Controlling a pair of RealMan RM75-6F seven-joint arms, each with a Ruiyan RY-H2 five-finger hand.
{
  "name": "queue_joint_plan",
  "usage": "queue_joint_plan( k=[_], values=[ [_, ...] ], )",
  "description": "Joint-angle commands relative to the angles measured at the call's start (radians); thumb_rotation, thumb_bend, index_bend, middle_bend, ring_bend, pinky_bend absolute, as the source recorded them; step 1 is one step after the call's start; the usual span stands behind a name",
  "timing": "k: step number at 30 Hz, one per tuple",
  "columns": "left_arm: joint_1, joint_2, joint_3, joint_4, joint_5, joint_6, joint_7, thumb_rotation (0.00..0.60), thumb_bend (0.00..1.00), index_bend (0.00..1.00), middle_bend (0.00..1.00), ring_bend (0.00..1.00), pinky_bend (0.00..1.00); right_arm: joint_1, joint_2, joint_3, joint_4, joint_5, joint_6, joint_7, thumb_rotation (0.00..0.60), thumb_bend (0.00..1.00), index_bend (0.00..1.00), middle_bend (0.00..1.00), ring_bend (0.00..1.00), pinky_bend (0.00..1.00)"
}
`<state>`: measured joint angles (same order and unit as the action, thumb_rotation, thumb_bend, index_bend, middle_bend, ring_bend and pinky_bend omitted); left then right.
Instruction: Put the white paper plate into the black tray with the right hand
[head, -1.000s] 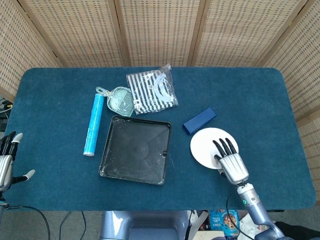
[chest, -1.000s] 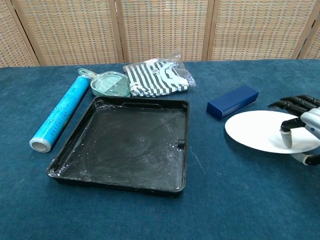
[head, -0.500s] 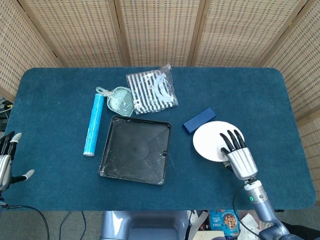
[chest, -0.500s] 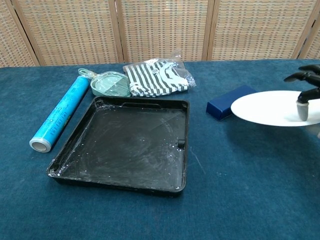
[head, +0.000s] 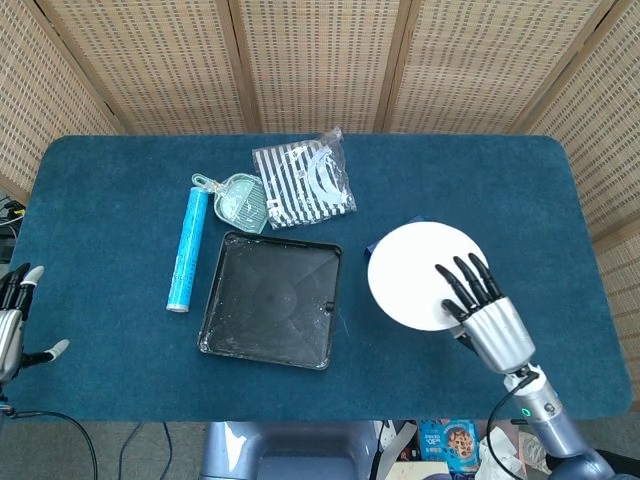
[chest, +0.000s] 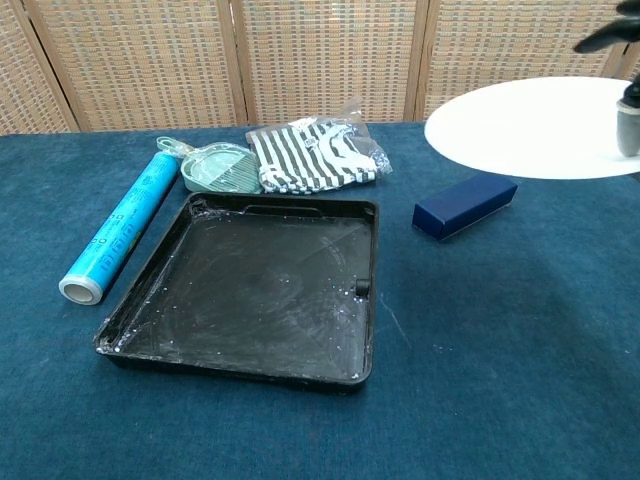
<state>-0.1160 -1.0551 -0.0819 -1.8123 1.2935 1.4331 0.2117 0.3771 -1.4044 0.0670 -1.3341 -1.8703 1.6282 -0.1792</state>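
Holding the round white paper plate (head: 418, 274) level in my right hand (head: 488, 318), pinched at its rim. It hangs clear of the desk (head: 120, 200) so it can cross to the shallow black plastic tray (head: 271, 299).

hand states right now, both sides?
Left hand: open, holds nothing, at the table's left edge.
Right hand: holding the white paper plate, lifted off the table.

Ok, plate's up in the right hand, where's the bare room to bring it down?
The black tray is bare inside. Bare cloth also lies between the tray and the navy box, and along the near table edge. Crowded: the tray's far side, where the green scoop and striped bag sit, and its left, where the blue roll lies.
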Motion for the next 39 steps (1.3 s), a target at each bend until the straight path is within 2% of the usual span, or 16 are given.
queue_joint_plan(
  k=[1, 6, 11, 19, 27, 28, 29, 31, 32, 33, 35, 39],
  values=[
    [-0.005, 0.001, -0.005, 0.004, -0.011, -0.01, -0.004, 0.6, 0.0, 0.0, 0.0, 0.0, 0.0, 0.121, 0.02, 0.034, -0.099, -0.056, -0.15, -0.1, 0.6, 0.51, 0.66, 0.14, 0.0, 0.04],
    [-0.013, 0.004, -0.016, 0.006, -0.037, -0.03, -0.017, 0.6, 0.0, 0.0, 0.0, 0.0, 0.0, 0.248, -0.021, 0.068, -0.124, -0.053, -0.34, -0.167, 0.6, 0.51, 0.66, 0.14, 0.0, 0.05],
    [-0.024, -0.001, -0.027, 0.022, -0.063, -0.042, -0.008, 0.6, 0.0, 0.0, 0.0, 0.0, 0.0, 0.378, -0.103, 0.093, -0.087, -0.032, -0.508, -0.151, 0.6, 0.51, 0.66, 0.14, 0.0, 0.07],
    [-0.035, -0.01, -0.039, 0.041, -0.111, -0.067, 0.0, 0.6, 0.0, 0.0, 0.0, 0.0, 0.0, 0.509, -0.228, 0.092, 0.038, -0.028, -0.625, -0.124, 0.6, 0.51, 0.66, 0.14, 0.0, 0.07],
    [-0.051, -0.016, -0.048, 0.054, -0.152, -0.099, 0.008, 0.6, 0.0, 0.0, 0.0, 0.0, 0.0, 0.578, -0.335, 0.091, 0.161, 0.003, -0.674, -0.144, 0.6, 0.51, 0.66, 0.14, 0.0, 0.08],
    [-0.053, -0.016, -0.048, 0.055, -0.155, -0.101, 0.009, 0.6, 0.0, 0.0, 0.0, 0.0, 0.0, 0.588, -0.345, 0.092, 0.176, 0.01, -0.687, -0.147, 0.6, 0.5, 0.64, 0.14, 0.0, 0.08],
    [-0.054, -0.017, -0.048, 0.056, -0.158, -0.103, 0.011, 0.6, 0.0, 0.0, 0.0, 0.0, 0.0, 0.595, -0.353, 0.093, 0.187, 0.02, -0.696, -0.148, 0.6, 0.47, 0.57, 0.14, 0.0, 0.08],
    [-0.056, -0.018, -0.05, 0.058, -0.164, -0.106, 0.013, 0.6, 0.0, 0.0, 0.0, 0.0, 0.0, 0.603, -0.365, 0.097, 0.204, 0.046, -0.719, -0.153, 0.6, 0.29, 0.27, 0.08, 0.0, 0.07],
    [-0.057, -0.018, -0.05, 0.058, -0.166, -0.106, 0.014, 0.6, 0.0, 0.0, 0.0, 0.0, 0.0, 0.603, -0.367, 0.1, 0.206, 0.066, -0.738, -0.166, 0.6, 0.17, 0.12, 0.04, 0.0, 0.05],
    [-0.058, -0.018, -0.05, 0.058, -0.168, -0.106, 0.014, 0.6, 0.0, 0.0, 0.0, 0.0, 0.0, 0.602, -0.367, 0.105, 0.201, 0.09, -0.759, -0.187, 0.6, 0.06, 0.02, 0.01, 0.0, 0.03],
    [-0.058, -0.018, -0.05, 0.059, -0.17, -0.107, 0.014, 0.6, 0.0, 0.0, 0.0, 0.0, 0.0, 0.594, -0.364, 0.119, 0.183, 0.134, -0.786, -0.249, 0.6, 0.0, 0.0, 0.0, 0.0, 0.0],
    [-0.058, -0.017, -0.051, 0.061, -0.175, -0.109, 0.011, 0.6, 0.0, 0.0, 0.0, 0.0, 0.0, 0.576, -0.337, 0.133, 0.125, 0.169, -0.772, -0.325, 0.6, 0.0, 0.0, 0.0, 0.0, 0.0]
  ],
)
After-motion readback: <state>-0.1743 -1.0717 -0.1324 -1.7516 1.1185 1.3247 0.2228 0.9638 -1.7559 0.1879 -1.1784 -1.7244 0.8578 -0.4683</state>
